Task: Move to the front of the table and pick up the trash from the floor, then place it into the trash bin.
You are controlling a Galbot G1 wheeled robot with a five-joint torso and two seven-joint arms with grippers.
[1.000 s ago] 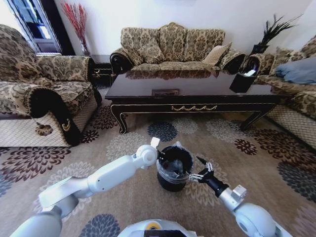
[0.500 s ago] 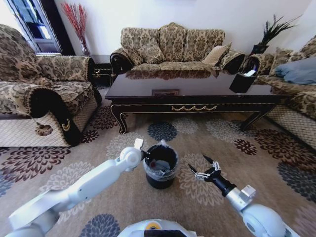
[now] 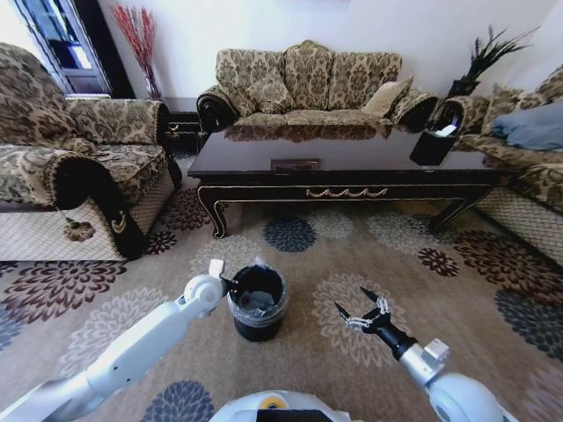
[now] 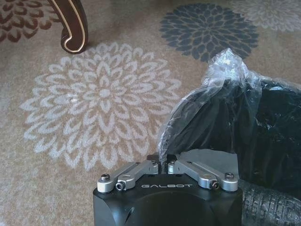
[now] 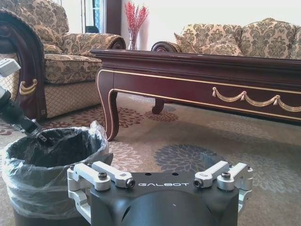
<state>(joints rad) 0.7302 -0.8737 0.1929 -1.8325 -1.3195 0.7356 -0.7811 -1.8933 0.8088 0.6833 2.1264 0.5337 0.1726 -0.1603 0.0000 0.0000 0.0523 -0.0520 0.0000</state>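
Nearest the robot, the left end effector is clamped on the rim and liner bag of the trash bin; the left wrist view shows its fingers pinched together on the plastic. The bin stands on the floor, directly beside that end effector.

The right end effector hovers over the carpet, well apart from the bin, with its fingers spread and nothing held.

Some pale material lies inside the bin; what it is cannot be told. No loose scraps are evident on the carpet around either end effector.

Judgement: the bin is being handled by its rim. To do this well, the grip should take the solid rim, not the liner alone, which could slip or tear. The bin should be kept upright and low.

Beyond both end effectors stands the coffee table, and on it, far right, a black tissue box.
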